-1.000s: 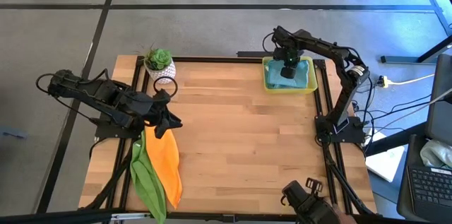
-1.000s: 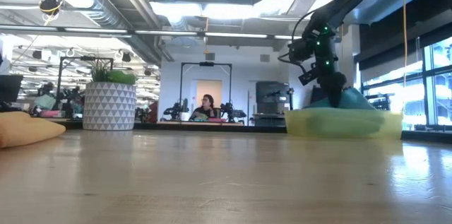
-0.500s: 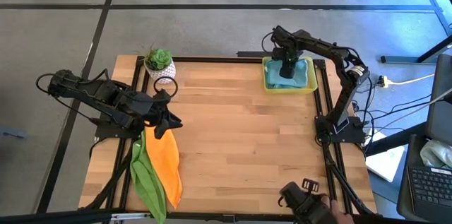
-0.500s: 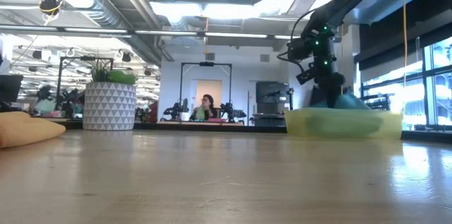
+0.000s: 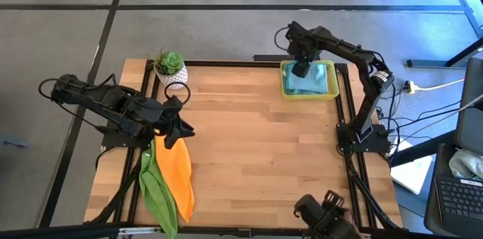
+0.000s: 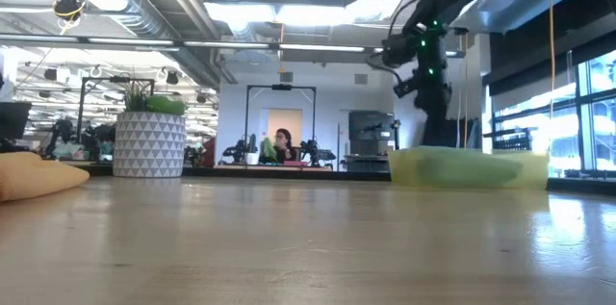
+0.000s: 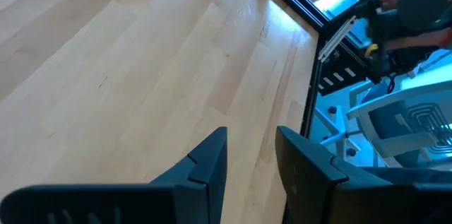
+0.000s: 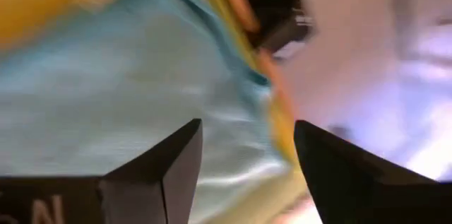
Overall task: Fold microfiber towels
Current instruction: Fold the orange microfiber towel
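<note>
Two pincers, both empty, towels in two spots.
My right pincer [image 5: 300, 68] hangs spread wide over the teal towel [image 5: 313, 81] lying in the yellow tray [image 5: 334, 94] at the table's far right corner; my left pincer [image 5: 179, 131], parted a little on nothing, sits at the near left above the orange towel [image 5: 175, 173] and green towel [image 5: 157, 192].

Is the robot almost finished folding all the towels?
Not yet. A teal towel already lies in the yellow tray, and the right tool hangs open above it, holding nothing. The orange towel and lime green towel lie crumpled at the table's left edge, beside the left tool, which is open and empty. Those two are left.
</note>
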{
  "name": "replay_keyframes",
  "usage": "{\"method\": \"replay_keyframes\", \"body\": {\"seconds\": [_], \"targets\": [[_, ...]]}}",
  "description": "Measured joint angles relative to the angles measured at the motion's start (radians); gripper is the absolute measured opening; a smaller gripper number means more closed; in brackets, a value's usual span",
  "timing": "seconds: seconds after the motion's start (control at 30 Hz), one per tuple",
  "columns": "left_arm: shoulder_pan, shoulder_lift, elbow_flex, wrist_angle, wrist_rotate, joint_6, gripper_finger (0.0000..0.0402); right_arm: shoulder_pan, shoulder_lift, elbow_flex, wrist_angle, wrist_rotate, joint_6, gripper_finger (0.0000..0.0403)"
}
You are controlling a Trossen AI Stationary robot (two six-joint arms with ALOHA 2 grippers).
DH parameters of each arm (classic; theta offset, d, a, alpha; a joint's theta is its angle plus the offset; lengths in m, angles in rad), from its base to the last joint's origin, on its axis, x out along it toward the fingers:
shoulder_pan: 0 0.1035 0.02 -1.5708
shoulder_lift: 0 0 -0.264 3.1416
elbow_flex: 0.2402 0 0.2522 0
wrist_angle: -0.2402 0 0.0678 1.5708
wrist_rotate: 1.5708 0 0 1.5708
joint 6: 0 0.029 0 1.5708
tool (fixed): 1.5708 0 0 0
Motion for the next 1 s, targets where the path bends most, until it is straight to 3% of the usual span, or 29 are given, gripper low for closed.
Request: {"method": "replay_keyframes", "body": {"seconds": [0.07,0.23,0.33,0.63,0.83,1.0], "targets": [[0.0,0.0,0.0,-0.007,0.0,-0.002,0.0112,-0.001,0.0,0.043,-0.044,-0.133,0.083,0.022],[0.003,0.005,0.0,-0.015,-0.05,-0.027,0.0112,0.015,-0.002,0.129,-0.074,-0.63,0.311,0.0208],[0.028,0.005,0.0,-0.038,-0.047,-0.028,0.0112,0.073,-0.002,0.165,-0.074,-0.756,0.345,0.0201],[0.049,0.032,0.0,-0.357,0.212,-0.213,0.0112,0.38,-0.002,0.183,-0.097,-0.77,0.294,0.018],[-0.041,0.127,0.0,-0.321,0.253,-0.266,0.0106,0.538,-0.002,0.183,-0.083,-0.669,0.291,0.0167],[-0.084,0.225,0.0,-0.304,0.256,-0.458,0.0107,0.584,-0.002,0.183,-0.123,-0.622,0.289,0.0159]]}}
